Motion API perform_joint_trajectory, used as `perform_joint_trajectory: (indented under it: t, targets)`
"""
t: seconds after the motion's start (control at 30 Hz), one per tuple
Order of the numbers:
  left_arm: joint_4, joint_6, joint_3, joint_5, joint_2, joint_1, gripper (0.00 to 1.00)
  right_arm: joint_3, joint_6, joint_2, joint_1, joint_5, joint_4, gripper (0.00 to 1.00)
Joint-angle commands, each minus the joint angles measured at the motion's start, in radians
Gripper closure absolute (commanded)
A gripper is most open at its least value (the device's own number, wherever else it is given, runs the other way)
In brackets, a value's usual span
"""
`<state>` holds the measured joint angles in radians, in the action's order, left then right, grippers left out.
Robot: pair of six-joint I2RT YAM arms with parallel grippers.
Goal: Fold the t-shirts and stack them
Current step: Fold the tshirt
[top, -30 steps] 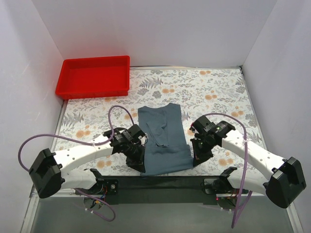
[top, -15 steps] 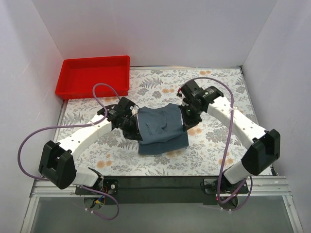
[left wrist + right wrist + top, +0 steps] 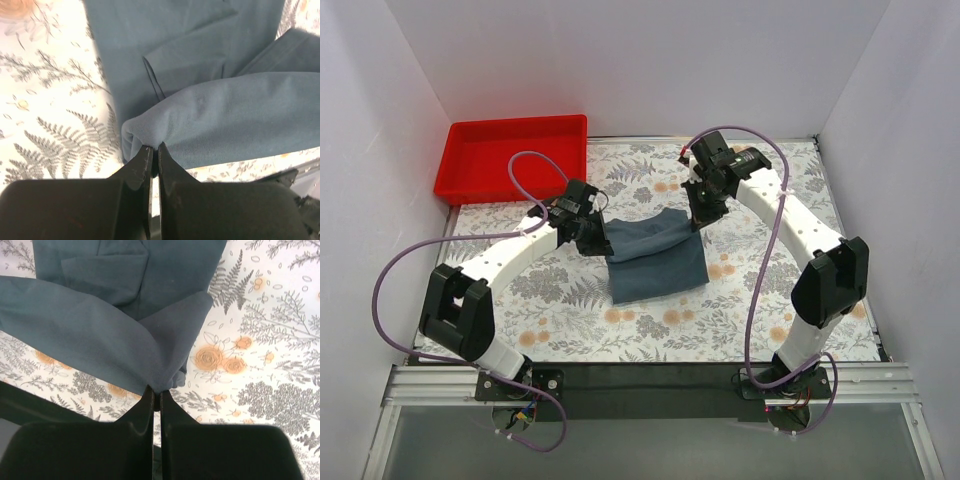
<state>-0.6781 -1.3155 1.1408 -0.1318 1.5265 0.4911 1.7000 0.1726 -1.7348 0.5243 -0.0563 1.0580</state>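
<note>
The slate-blue t-shirt (image 3: 658, 268) lies mid-tabletop (image 3: 770, 300), partly doubled over. The left end effector (image 3: 603, 238) and the right end effector (image 3: 698, 218) each pinch one corner of its raised edge. They are held apart, likely so the fold lands square on the layer beneath.

plain slate blue-grey soft fabric t-shirt (image 3: 660, 265) | bright red rectangular plastic tray (image 3: 510, 185) | desk (image 3: 720, 320): white, grey fern leaves, orange flowers
</note>
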Motion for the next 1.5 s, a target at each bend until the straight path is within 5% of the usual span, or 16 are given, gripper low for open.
perform_joint_trajectory:
  t: [0.0, 0.43, 1.13, 1.47]
  targets:
    - [0.060, 0.018, 0.024, 0.052, 0.001, -0.031, 1.00, 0.040, -0.042, -0.026, -0.012, -0.016, -0.085, 0.99]
    - [0.227, 0.035, -0.027, 0.053, 0.072, -0.069, 1.00, 0.055, -0.059, -0.140, -0.049, -0.017, -0.194, 0.99]
    - [0.506, 0.143, -0.056, 0.023, 0.274, -0.086, 1.00, -0.238, -0.013, -0.192, -0.125, -0.040, -0.521, 0.99]
    - [0.552, 0.167, -0.067, 0.057, 0.233, -0.086, 1.00, -0.304, -0.004, -0.163, -0.135, -0.048, -0.586, 0.99]
